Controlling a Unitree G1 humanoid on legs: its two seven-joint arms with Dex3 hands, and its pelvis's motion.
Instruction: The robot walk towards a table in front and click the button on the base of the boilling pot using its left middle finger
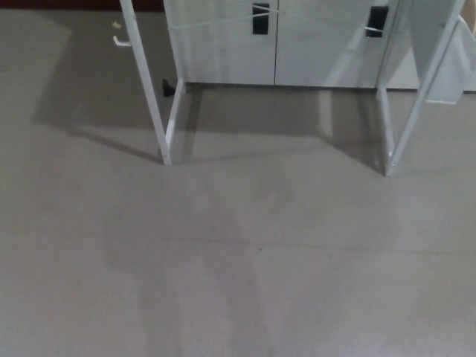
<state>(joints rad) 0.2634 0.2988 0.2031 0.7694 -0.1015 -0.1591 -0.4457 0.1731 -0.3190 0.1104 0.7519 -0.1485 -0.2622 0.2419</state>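
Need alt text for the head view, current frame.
Bare grey floor fills most of the view; at the top stand white metal table legs, with white cabinet doors behind them. No robot hand, tabletop or boiling pot shows.

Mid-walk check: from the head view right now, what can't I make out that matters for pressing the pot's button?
- Tabletop, boiling pot and its button: cut off by the top edge; only the white table legs show.
- Both robot hands: outside the picture.
- Small pale scrap on the floor: too small to identify.
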